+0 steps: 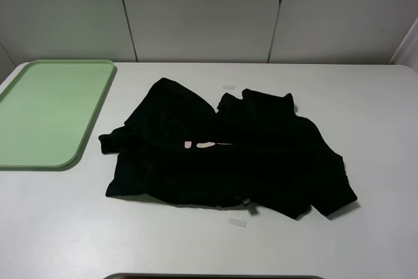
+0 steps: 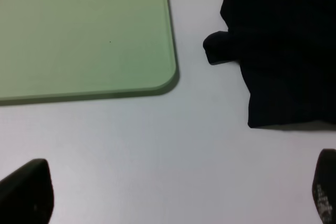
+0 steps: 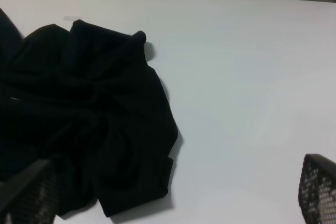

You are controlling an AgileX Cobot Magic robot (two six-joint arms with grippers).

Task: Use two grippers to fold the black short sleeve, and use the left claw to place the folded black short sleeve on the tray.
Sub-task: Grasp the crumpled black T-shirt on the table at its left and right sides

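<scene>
I see black short sleeve (image 1: 222,151) crumpled on white table (image 1: 366,96), near green tray (image 1: 46,112), not touching | left gripper (image 2: 176,195): jaws spread wide, holding nothing | right gripper (image 3: 173,192): jaws spread wide, holding nothing, by the garment's edge

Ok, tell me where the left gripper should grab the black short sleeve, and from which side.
Take the small flap that sticks out of the black short sleeve toward the tray. Come from the tray side, I'd say: the flap lies at the edge, clear of the bunched middle, so the open left gripper can likely pinch it without dragging extra folds.
</scene>
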